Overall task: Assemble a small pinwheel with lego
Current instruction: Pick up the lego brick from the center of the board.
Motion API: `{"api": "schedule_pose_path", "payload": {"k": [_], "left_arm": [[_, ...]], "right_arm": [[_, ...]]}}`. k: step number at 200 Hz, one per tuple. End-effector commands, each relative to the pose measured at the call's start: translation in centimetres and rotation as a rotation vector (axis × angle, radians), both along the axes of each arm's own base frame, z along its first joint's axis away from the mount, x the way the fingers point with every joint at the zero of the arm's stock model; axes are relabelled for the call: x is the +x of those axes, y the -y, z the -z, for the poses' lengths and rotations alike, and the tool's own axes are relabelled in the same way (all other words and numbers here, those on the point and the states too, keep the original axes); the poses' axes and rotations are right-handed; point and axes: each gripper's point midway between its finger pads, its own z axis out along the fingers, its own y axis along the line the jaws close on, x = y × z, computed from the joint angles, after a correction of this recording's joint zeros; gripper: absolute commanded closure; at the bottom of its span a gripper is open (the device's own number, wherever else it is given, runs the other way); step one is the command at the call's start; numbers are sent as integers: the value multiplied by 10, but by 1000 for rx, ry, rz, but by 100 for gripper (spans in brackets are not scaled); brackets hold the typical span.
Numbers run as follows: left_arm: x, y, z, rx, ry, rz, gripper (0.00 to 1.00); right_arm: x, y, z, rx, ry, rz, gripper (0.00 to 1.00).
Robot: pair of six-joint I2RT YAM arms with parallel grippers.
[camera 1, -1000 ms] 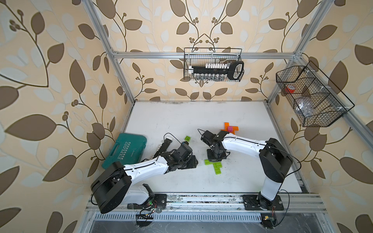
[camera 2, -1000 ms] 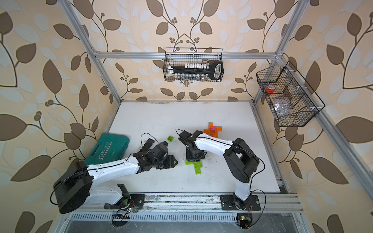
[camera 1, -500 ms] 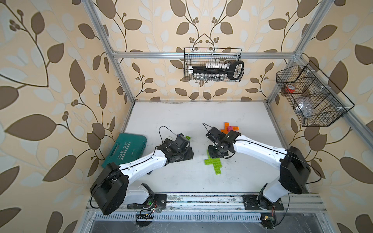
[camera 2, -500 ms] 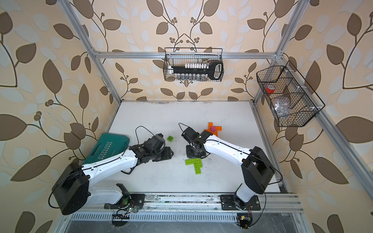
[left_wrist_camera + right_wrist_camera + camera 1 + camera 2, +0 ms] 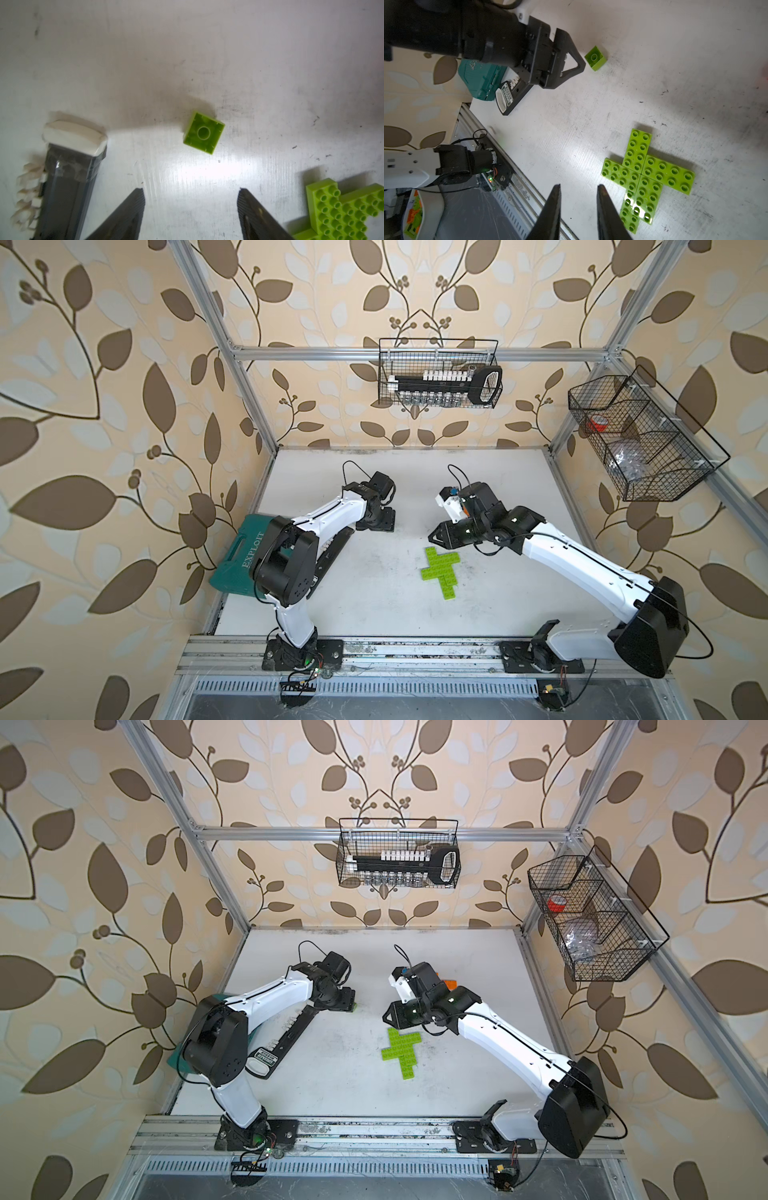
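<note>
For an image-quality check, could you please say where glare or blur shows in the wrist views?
Left wrist view: glare on the table near the small green brick; the black rack is blurred. Right wrist view: glare on the green cross.

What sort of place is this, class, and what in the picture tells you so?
Probably a robot test cell, not a home: a left arm and a right arm bolted to a metal rail, an aluminium frame holding leaf-patterned wall panels, and a lime-green lego cross on the white table.
</note>
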Motion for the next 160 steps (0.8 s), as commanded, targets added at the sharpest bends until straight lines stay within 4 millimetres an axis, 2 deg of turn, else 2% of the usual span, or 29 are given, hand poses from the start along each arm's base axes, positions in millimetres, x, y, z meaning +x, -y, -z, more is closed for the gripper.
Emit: {"api": "schedule_pose_path", "payload": {"k": [1,50,110,160], "left_arm": [[5,8,-3,31,-22,159,29],[16,16,17,65,-73,226,35],[26,14,33,111,-98,235,40],[31,16,38,122,-101,243,51]], "right_arm": [[-10,5,-10,84,2,-47,74],[-10,28,-15,117,9,8,75],[-11,31,-15,120,4,18,76],[-12,31,-13,119,-3,25,77]]}}
